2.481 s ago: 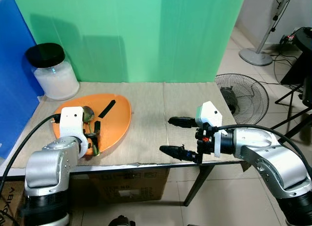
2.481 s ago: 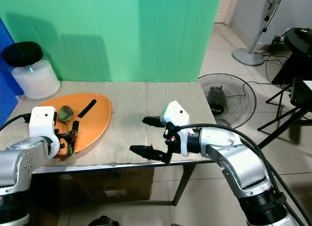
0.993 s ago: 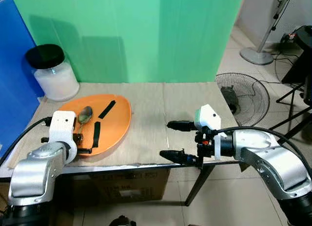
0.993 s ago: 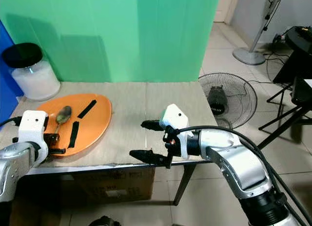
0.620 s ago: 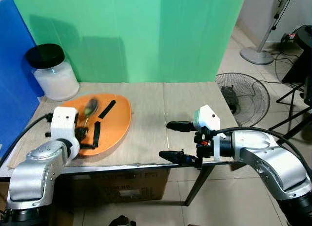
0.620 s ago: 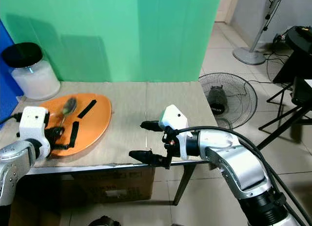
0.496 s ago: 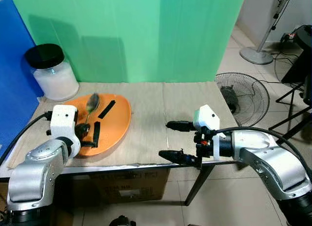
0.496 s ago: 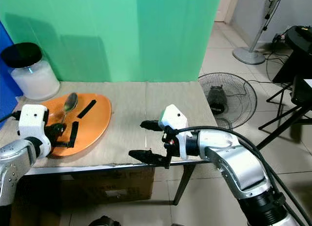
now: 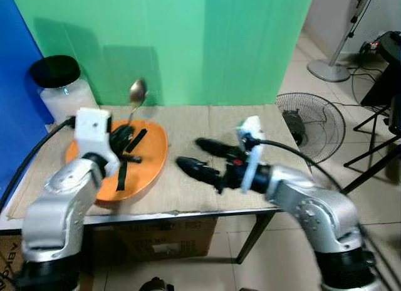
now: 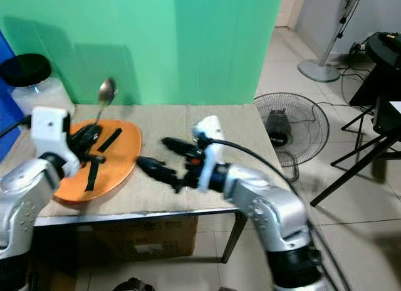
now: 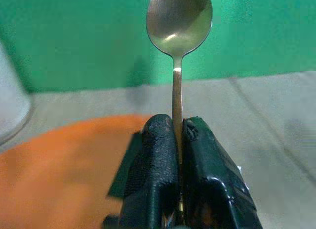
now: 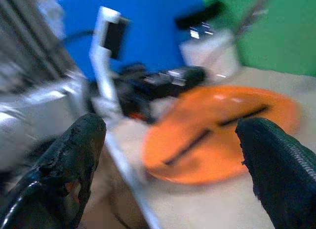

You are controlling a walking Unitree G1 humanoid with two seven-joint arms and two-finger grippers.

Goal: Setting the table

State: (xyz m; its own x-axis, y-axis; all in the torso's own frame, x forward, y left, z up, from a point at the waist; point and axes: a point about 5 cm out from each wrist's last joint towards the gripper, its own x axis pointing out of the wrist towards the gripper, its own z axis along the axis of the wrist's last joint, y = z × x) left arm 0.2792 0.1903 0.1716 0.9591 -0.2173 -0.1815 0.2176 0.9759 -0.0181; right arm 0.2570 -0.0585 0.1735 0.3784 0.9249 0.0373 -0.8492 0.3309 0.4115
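- Holding item: left gripper (image 11: 178, 140), fingers pinched tight on the handle of a metal spoon (image 9: 137, 90); the spoon stands upright with its bowl topmost, raised above the far edge of the orange plate (image 9: 150, 162), seen against the green backdrop (image 9: 207, 40).
- Right gripper (image 9: 199, 157): spread wide, nothing between its fingers, poised over the middle of the table (image 9: 188, 190) and pointed toward the plate; somewhat blurred.
- Orange plate: oval, lying on the robot's left part of the table, near the front edge.
- Black strips (image 10: 110, 140): two flat dark pieces lying on the plate, one toward its far side, one nearer the front; what they are cannot be told.
- Glass jar (image 9: 59, 87): black lid, white contents, standing at the far left corner of the table, behind the plate.
- Blue panel (image 9: 12, 103): standing along the table's left side.
- Floor fans (image 9: 313, 125): one lying on the tiled floor right of the table, one standing farther back.
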